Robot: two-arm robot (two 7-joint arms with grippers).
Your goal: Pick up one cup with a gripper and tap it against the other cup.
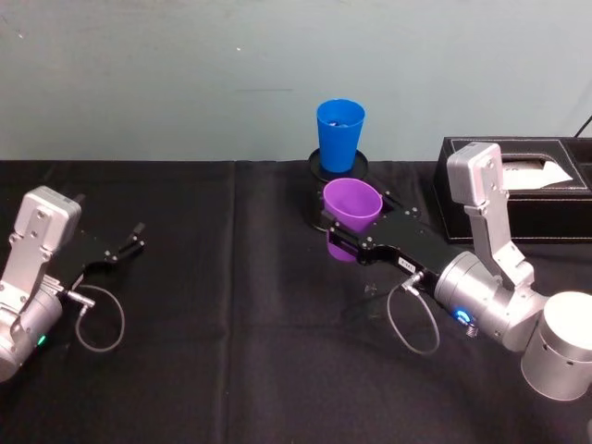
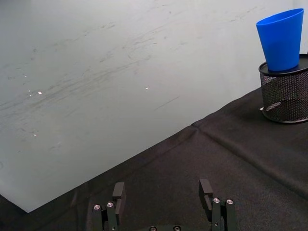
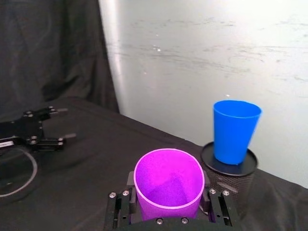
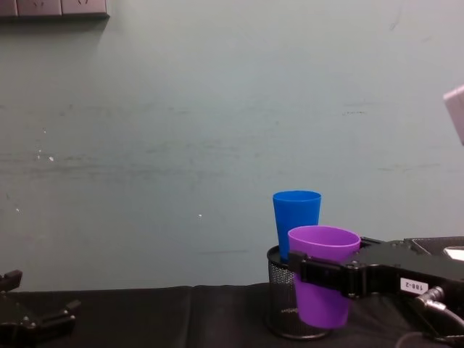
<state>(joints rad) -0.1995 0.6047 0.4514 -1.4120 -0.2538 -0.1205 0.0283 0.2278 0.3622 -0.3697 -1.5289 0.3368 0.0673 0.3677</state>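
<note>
1. My right hand (image 1: 356, 229) reaches in from the right toward the middle of the counter (image 1: 231, 351). It is closed on the purple cup (image 1: 351, 205), with one flat finger on each side of the cup below the rim.
2. The purple cup is mouth up and leans slightly. In the chest view its base seems to hang just clear of the black cloth.
3. The blue cup (image 1: 339, 134) stands upright on top of a black mesh holder (image 4: 279, 304) at the back of the counter, against the wall.
4. The purple cup sits just in front of the holder, lower than the blue cup. The right wrist view shows a gap between the two cups.
5. My left hand (image 1: 125, 242) is held above the left side of the counter, fingers spread wide with nothing between them.
6. A black box (image 1: 546, 199) sits at the back right, beside my right arm.
</note>
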